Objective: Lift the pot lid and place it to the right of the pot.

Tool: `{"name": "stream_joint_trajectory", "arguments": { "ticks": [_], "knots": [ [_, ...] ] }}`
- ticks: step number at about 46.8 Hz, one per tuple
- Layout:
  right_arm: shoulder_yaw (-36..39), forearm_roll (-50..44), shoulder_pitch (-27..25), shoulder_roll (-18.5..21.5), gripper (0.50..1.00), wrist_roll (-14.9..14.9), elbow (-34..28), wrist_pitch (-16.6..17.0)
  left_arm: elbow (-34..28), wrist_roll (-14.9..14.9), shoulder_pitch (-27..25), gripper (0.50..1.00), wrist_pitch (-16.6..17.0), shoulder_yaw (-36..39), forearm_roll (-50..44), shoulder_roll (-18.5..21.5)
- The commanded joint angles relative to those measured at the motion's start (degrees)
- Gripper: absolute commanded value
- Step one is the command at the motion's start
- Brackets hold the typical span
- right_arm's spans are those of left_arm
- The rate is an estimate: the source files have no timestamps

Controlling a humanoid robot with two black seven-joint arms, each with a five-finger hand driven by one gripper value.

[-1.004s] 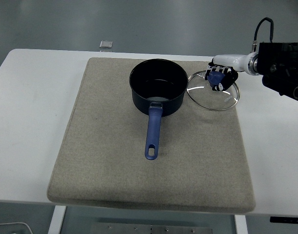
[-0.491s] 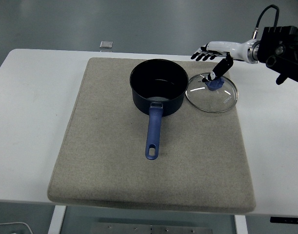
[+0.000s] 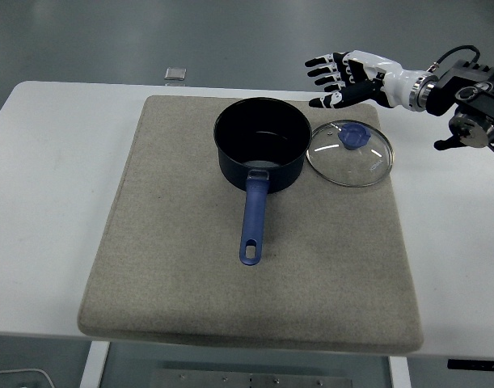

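Glass pot lid point(image 3: 350, 153) with its blue knob point(image 3: 352, 137) lies flat on the grey mat point(image 3: 174, 275), just to the right of the dark blue saucepan point(image 3: 261, 144), its metal rim almost touching the pan's wall; I cannot tell whether they actually meet. From my seat I read the pan as open and upright near the far middle of the mat, with its blue handle point(image 3: 253, 222) pointing back toward the near edge of the table point(image 3: 44, 202). My right hand point(image 3: 344, 77) is above and behind the lid, clear of it, fingers point(image 3: 321, 71) spread wide and pointing left, palm turned partly down, holding nothing. The white wrist section and black forearm run off to the right of the lid toward the picture's edge. Relative to the pan, the lid sits level with the pan's bowl, right at the mat's right border. I see a small grey square object point(image 3: 176, 73) at the far edge of the table, behind and to the left of the pan; what it is I cannot make out. My left arm does not show
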Motion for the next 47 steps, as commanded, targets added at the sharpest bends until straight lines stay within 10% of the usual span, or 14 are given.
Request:
{"name": "stream_joint_trajectory", "arguments": {
  "ticks": [1, 23, 47],
  "knots": [
    [3.9, 2.9, -2.1, 0.2, 0.895, -0.1, -1.3, 0.4, 0.0, 0.0, 0.0, 1.000, 0.0, 0.1, 0.0, 0.0],
    [11.1, 26.6, -7.8, 1.5, 0.899, -0.3, -3.5, 0.8, 0.0, 0.0, 0.0, 1.000, 0.0, 0.0, 0.0, 0.0],
    [13.8, 27.9, -11.8, 4.1, 0.901, -0.1, -5.7, 0.4, 0.0, 0.0, 0.0, 1.000, -0.1, 0.0, 0.0, 0.0]
  ]
}}
